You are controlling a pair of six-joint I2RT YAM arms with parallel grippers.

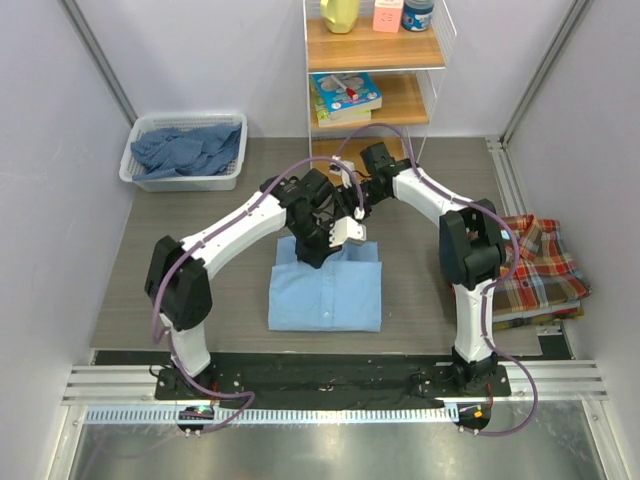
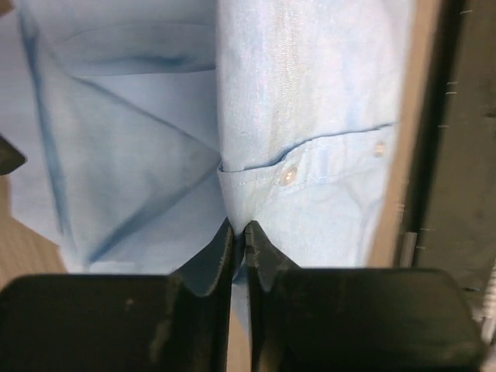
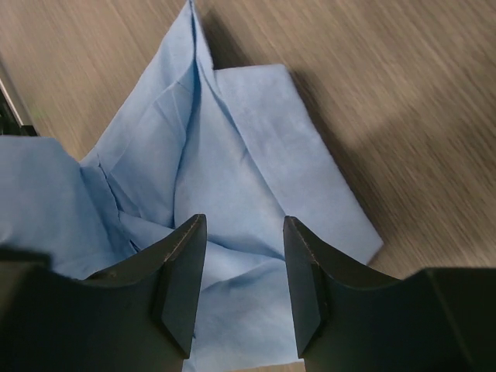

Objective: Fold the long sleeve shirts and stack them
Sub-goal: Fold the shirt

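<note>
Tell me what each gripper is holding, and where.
Left gripper pinches the light blue button-up cloth shirt at its buttoned edge; right gripper holds nothing.

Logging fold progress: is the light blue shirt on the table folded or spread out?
Folded: the light blue shirt lies as a compact rectangle in the top view, no sleeves sticking out.

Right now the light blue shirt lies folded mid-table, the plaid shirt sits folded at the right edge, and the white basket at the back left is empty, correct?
Not quite: the white basket is not empty; it holds crumpled darker blue cloth, as the top external view shows. The light blue shirt does lie folded mid-table and the plaid shirt folded at the right edge.
</note>
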